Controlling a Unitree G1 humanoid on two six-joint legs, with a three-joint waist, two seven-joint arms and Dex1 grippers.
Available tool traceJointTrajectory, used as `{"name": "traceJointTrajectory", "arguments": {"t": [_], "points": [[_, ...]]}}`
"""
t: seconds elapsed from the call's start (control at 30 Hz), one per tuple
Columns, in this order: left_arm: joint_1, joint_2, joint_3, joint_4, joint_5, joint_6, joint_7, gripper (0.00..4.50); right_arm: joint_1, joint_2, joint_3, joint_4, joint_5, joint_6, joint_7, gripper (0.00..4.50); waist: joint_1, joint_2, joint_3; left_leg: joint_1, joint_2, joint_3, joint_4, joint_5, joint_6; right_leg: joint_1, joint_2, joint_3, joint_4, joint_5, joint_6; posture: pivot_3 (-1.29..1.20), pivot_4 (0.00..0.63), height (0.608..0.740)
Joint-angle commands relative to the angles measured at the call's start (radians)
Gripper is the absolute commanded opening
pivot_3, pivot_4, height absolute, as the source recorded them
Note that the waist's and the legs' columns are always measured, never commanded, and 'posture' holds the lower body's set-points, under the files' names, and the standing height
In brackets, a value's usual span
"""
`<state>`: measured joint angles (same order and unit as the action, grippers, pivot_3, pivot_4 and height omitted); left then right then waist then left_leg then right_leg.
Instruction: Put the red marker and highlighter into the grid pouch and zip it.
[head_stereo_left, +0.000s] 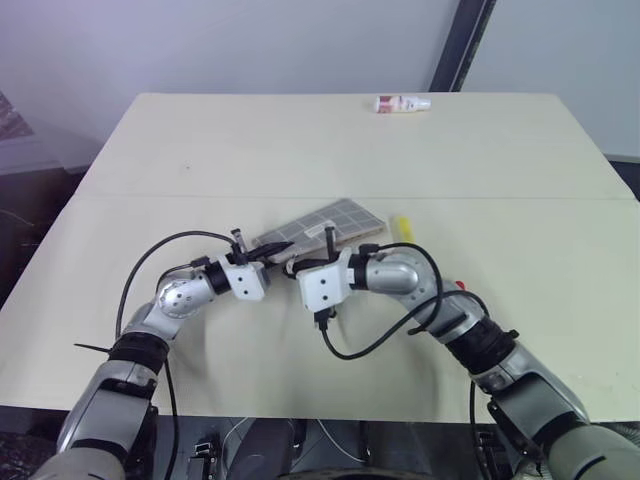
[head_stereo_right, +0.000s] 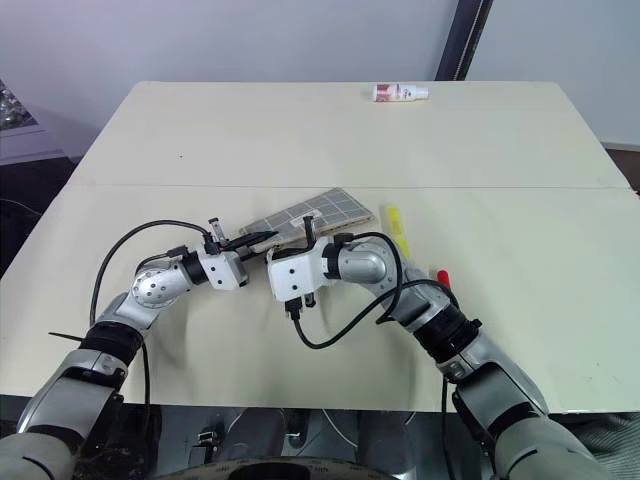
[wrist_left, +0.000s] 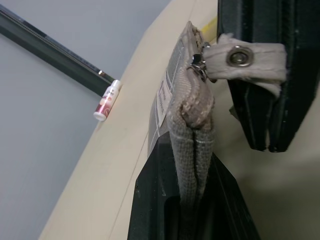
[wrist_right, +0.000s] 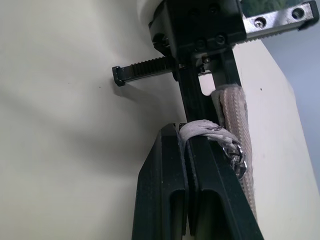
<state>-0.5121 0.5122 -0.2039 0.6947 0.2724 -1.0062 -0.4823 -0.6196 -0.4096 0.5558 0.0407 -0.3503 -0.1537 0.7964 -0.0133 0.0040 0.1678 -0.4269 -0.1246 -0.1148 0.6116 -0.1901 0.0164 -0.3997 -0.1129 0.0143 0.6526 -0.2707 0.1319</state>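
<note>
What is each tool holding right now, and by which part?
Left tool is shut on the grid pouch, clamping its end edge by the zip. Right tool is shut on the zip's pull tab.

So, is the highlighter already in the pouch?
No, out. The highlighter lies on the table, beside the pouch that both grippers hold.

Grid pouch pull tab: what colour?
Pale beige fabric with a metal snap, on the grid pouch; clearest in the left wrist view.
</note>
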Motion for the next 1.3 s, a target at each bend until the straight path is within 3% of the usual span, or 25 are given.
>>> {"name": "traceJointTrajectory", "arguments": {"t": [0.03,0.07,0.3,0.5,0.7,0.87,1.0,1.1,1.3], "points": [[-0.018,0.007,0.008,-0.027,-0.013,0.005,0.016,0.00,-0.017,0.006,-0.037,-0.020,0.014,-0.030,-0.012,0.57,0.000,0.000,0.000,0.000,0.000,0.000,0.000,0.000,0.000,0.000,0.000,0.000,0.000,0.000,0.000,0.00,0.150,0.740],[-0.017,0.007,0.010,-0.031,-0.018,0.007,0.017,0.00,-0.019,-0.001,-0.043,-0.016,0.010,-0.039,-0.017,0.82,0.000,0.000,0.000,0.000,0.000,0.000,0.000,0.000,0.000,0.000,0.000,0.000,0.000,0.000,0.000,0.00,0.150,0.740],[-0.011,0.020,0.022,-0.059,-0.007,-0.009,0.052,0.00,0.088,-0.067,-0.145,-0.082,0.097,-0.005,-0.005,4.45,0.004,0.000,0.000,0.000,0.000,0.000,0.000,0.000,0.000,0.001,0.000,0.000,0.000,0.000,0.000,0.00,0.150,0.740],[-0.011,0.034,0.025,-0.067,0.002,-0.026,0.088,0.00,0.291,-0.141,-0.258,-0.211,0.154,0.039,-0.028,4.48,0.004,0.000,0.000,0.000,0.000,0.000,0.000,0.000,0.000,0.001,0.000,0.000,0.000,0.000,0.000,0.00,0.150,0.740],[-0.003,0.051,0.025,-0.054,0.006,-0.036,0.107,0.00,0.468,0.001,-0.514,-0.425,0.355,0.345,-0.208,4.48,0.003,-0.001,0.000,0.000,0.000,-0.001,0.000,0.000,0.000,0.000,0.000,0.001,0.000,0.000,0.000,0.00,0.150,0.740],[0.006,0.050,0.024,-0.041,0.011,-0.037,0.129,0.00,0.574,0.085,-0.632,-0.549,0.361,0.569,-0.374,4.48,0.008,-0.001,0.000,0.000,0.000,-0.001,0.000,-0.001,-0.002,0.000,0.000,0.001,0.000,0.000,0.000,0.00,0.150,0.740],[-0.006,0.027,-0.002,-0.030,0.015,-0.045,0.128,0.00,0.530,0.118,-0.583,-0.536,0.331,0.805,-0.452,4.48,0.003,-0.001,0.000,0.000,0.000,-0.001,0.000,-0.001,-0.002,0.000,0.000,0.001,0.000,0.000,0.000,0.00,0.150,0.740],[-0.013,0.022,-0.004,-0.024,0.015,-0.048,0.127,0.00,0.455,0.183,-0.607,-0.531,0.359,0.936,-0.514,4.48,-0.001,-0.001,0.000,0.000,0.000,-0.001,0.000,-0.001,-0.002,-0.001,0.000,0.001,0.000,0.000,-0.001,0.00,0.150,0.740],[-0.014,0.017,-0.008,-0.023,0.022,-0.051,0.132,0.00,0.366,0.202,-0.644,-0.481,0.401,1.170,-0.542,4.48,0.006,-0.001,0.000,0.000,-0.001,-0.002,0.000,0.000,-0.001,-0.002,0.000,0.001,0.002,0.001,-0.001,0.00,0.150,0.740]]}}
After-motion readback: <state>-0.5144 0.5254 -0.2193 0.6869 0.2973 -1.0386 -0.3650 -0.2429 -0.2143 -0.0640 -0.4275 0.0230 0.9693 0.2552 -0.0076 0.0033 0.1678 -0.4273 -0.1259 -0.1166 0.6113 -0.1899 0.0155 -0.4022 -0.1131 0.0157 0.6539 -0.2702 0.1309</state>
